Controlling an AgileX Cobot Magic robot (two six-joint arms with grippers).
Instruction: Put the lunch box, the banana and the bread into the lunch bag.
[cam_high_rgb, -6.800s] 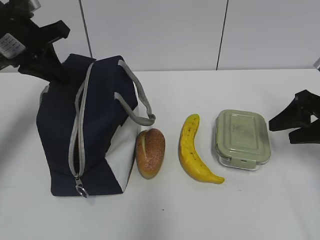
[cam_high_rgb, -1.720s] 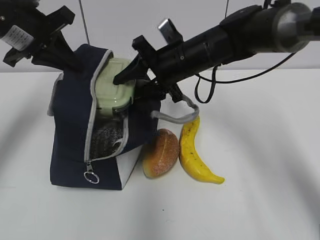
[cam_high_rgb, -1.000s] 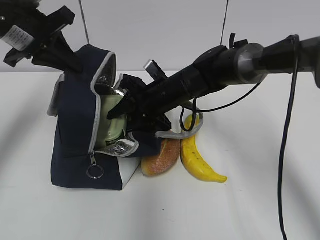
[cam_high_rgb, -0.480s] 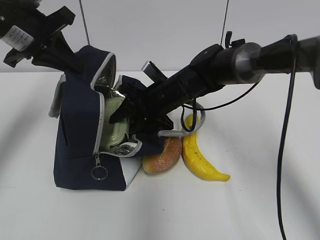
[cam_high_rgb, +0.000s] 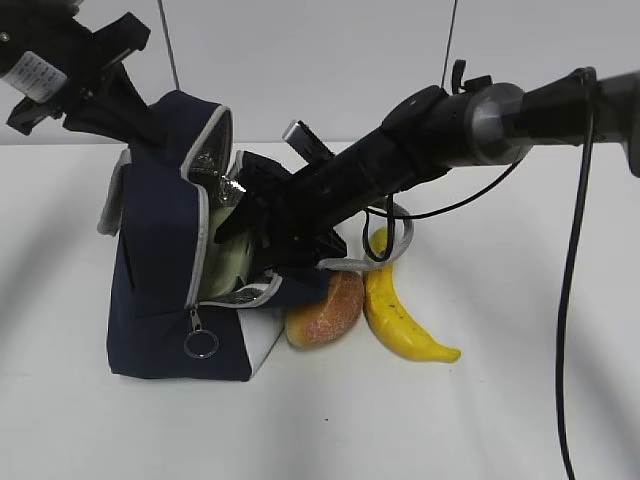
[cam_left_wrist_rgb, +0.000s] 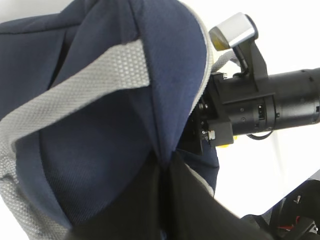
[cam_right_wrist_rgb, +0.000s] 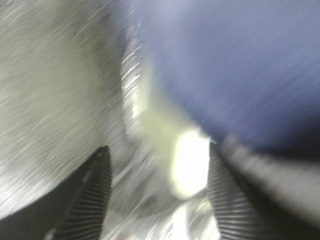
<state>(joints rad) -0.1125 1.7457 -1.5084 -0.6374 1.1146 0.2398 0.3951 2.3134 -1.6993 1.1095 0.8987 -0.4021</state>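
Note:
The navy lunch bag (cam_high_rgb: 155, 260) stands at the left with its zipper open and silver lining showing. The pale green lunch box (cam_high_rgb: 228, 268) sits inside its mouth. My left gripper (cam_high_rgb: 140, 125) is shut on the bag's top fabric (cam_left_wrist_rgb: 165, 90) and holds it up; its jaws (cam_left_wrist_rgb: 162, 162) pinch a fold. My right gripper (cam_high_rgb: 240, 215) reaches into the opening with its jaws apart (cam_right_wrist_rgb: 157, 192); that view is blurred, with lining and a pale green surface ahead. The bread (cam_high_rgb: 325, 310) lies against the bag's right foot. The banana (cam_high_rgb: 400, 315) lies beside it.
A grey strap handle (cam_high_rgb: 372, 258) loops under my right arm (cam_high_rgb: 450, 130), just above the bread and banana. The zipper ring pull (cam_high_rgb: 201, 345) hangs at the bag's front bottom. The white table (cam_high_rgb: 500, 400) stretches out to the right and front.
The lunch box went from the table at the right into the bag, carried by my right gripper, and now sits lower inside. The bag, bread and banana shifted slightly right.

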